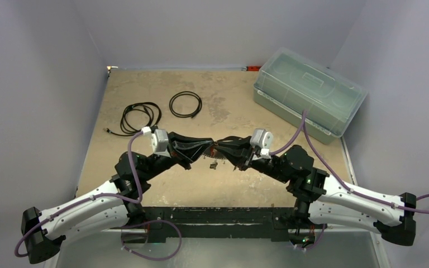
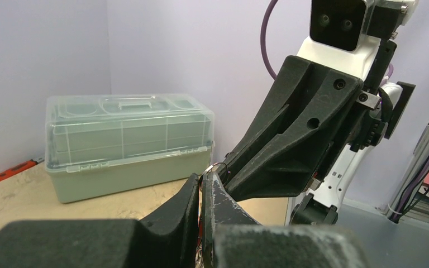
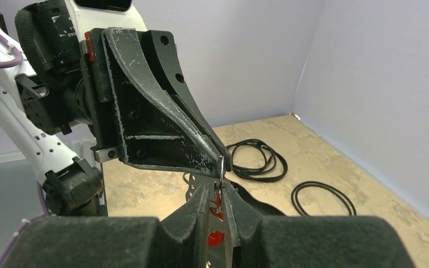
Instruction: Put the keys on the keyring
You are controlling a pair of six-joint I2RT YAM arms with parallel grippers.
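Observation:
My two grippers meet tip to tip above the middle of the table. My left gripper [image 1: 208, 146] [image 2: 205, 177] is shut on a thin silver ring, the keyring [image 2: 218, 166], which sticks out at its tips. The ring also shows edge-on in the right wrist view [image 3: 222, 167]. My right gripper [image 1: 221, 149] [image 3: 218, 187] is closing on the ring. A small dark bunch of keys [image 1: 213, 163] hangs under the tips. Green or black heads cannot be made out.
A clear lidded plastic box [image 1: 307, 97] [image 2: 125, 142] stands at the back right. Two black cable coils [image 1: 139, 117] [image 1: 185, 104] lie at the back left, also in the right wrist view [image 3: 260, 159] [image 3: 323, 198]. Purple walls enclose the table.

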